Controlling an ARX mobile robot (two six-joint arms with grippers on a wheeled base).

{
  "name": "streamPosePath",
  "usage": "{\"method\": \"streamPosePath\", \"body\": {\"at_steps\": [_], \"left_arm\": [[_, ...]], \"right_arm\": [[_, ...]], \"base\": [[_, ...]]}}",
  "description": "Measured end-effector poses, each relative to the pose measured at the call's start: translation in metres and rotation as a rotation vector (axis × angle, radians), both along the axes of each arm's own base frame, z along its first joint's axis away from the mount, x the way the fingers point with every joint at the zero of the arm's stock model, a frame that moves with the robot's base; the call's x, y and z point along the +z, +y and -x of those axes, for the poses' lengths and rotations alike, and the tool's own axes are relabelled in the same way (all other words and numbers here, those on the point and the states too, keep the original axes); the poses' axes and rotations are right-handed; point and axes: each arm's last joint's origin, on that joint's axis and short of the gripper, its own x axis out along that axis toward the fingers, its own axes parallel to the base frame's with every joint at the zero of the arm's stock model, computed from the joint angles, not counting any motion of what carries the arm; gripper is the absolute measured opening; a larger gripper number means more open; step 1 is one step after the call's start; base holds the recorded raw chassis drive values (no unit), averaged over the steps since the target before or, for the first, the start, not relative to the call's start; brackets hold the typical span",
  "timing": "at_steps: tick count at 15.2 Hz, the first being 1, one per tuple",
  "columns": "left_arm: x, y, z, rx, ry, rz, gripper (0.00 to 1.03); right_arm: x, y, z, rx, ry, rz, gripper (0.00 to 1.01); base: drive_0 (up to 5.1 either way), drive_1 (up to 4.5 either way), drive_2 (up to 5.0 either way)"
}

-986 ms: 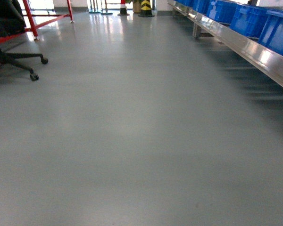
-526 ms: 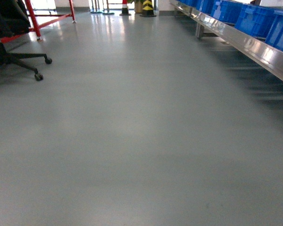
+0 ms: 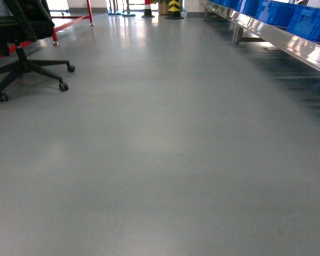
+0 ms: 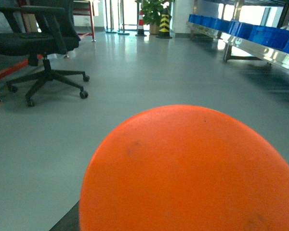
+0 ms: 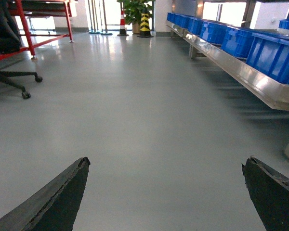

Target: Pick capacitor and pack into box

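A big orange rounded thing, which I take for the capacitor [image 4: 188, 168], fills the lower half of the left wrist view. It hangs above the floor right in front of the camera. My left gripper [image 4: 183, 226] is shut on it. Of that gripper only a dark sliver of one finger [image 4: 67, 222] shows, at the capacitor's lower left. In the right wrist view my right gripper [image 5: 166, 163] is open, its two dark fingers wide apart over bare grey floor with nothing between them. The box is out of view. Neither gripper shows in the head view.
A black office chair [image 3: 26, 64] on castors stands at the left by a red frame [image 3: 72, 20]. A long steel bench [image 3: 288, 40] with blue bins [image 5: 274, 53] runs along the right. A yellow-black bollard [image 3: 174, 6] and a cone stand at the far end.
The head view has swung: the office chair has come further into view from the left, and the bench with blue bins has slid off toward the upper right.
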Motion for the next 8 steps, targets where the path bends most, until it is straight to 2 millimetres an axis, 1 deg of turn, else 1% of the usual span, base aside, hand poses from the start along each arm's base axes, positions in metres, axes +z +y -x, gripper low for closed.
{"method": "streamPosePath", "body": {"at_steps": [8], "left_arm": [[0.0000,0.0000,0.0000,-0.001,0.000,0.000,0.44]], "right_arm": [[-0.0001,0.0000,0.0000,0.000,0.001,0.000,0.98]], "base": [[0.0,0.00,0.0]]}}
